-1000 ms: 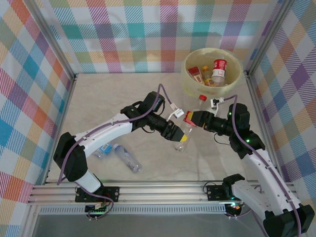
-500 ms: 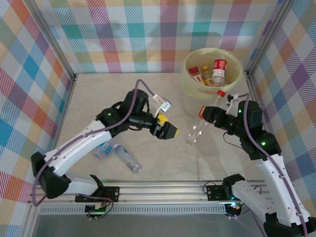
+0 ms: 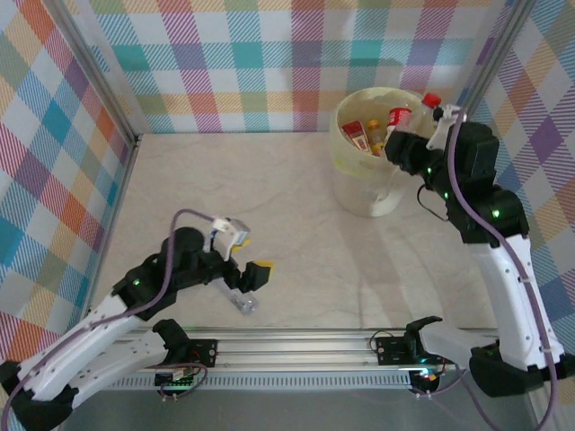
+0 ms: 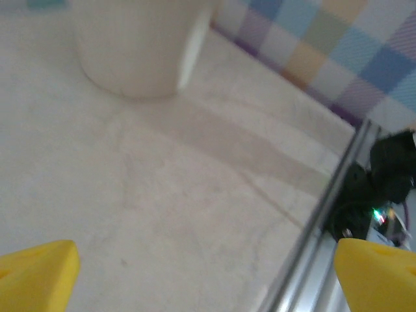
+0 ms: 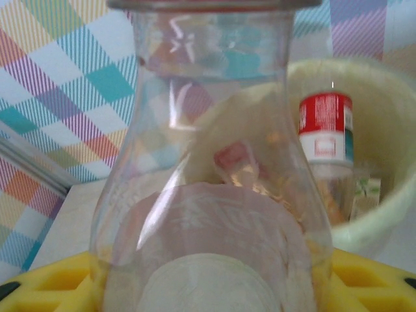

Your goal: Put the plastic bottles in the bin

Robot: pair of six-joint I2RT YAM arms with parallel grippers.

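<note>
Right gripper (image 3: 404, 148): you've lifted the red-capped bottle (image 5: 214, 162) off the tabletop (image 3: 296, 206) to the bin (image 3: 342, 135) rim, jaws clamped on it (release looks next).
Left gripper (image 4: 208, 279): spread wide, empty, now back beside a loose bottle (image 3: 244, 302).

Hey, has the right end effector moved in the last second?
Yes. The right end effector, shut on a clear bottle, has gone from mid-table up and right to the bin, at its near rim.

pale yellow bin (image 3: 359, 187) (multicoloured plaid walls (image 3: 269, 63))

Overhead and close wrist cameras seemingly share the bin (image 3: 359, 184).
</note>
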